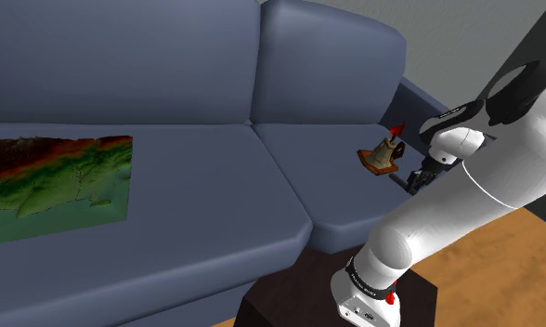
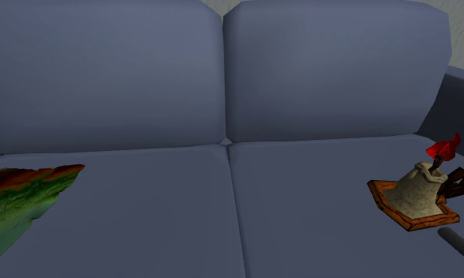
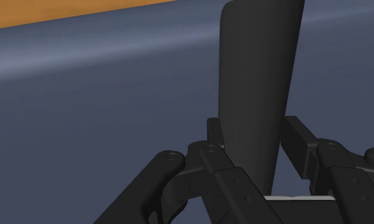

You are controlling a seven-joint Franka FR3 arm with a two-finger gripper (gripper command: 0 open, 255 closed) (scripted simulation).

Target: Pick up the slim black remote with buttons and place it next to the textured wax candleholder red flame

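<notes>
Writing: one dark band with small lettering on the white arm (image 1: 466, 200) near its base, too small to read. No brand or label legible on the remote (image 3: 256, 76) or on the candleholder (image 1: 380, 156).

Remote: slim, dark, plain face toward the wrist camera, buttons not visible. It stands straight out of the pincer (image 3: 256, 135), and both black fingers (image 3: 212, 135) press its long sides, so the pincer is closed on the remote and holding it. Behind the remote are blue-grey sofa upholstery and a strip of orange-brown floor.

In the shoulder view the pincer (image 1: 417, 176) sits just beside the candleholder, on the side toward the arm and a little nearer the camera. The gap between them is small; can't tell if they touch. The remote shows there as a short dark bar sticking out of the pincer.

Candleholder: pale textured body on an orange-brown base, red flame (image 2: 443, 148) on top. It is upright on the sofa (image 1: 169, 223) seat, on the cushion by the armrest.

Well apart from the candleholder, on the other seat cushion, lies a flat green-and-red terrain-patterned sheet (image 1: 53, 186). The dark stand (image 1: 290, 307) is below the candleholder in the shoulder view, on the wood floor (image 1: 513, 246).
</notes>
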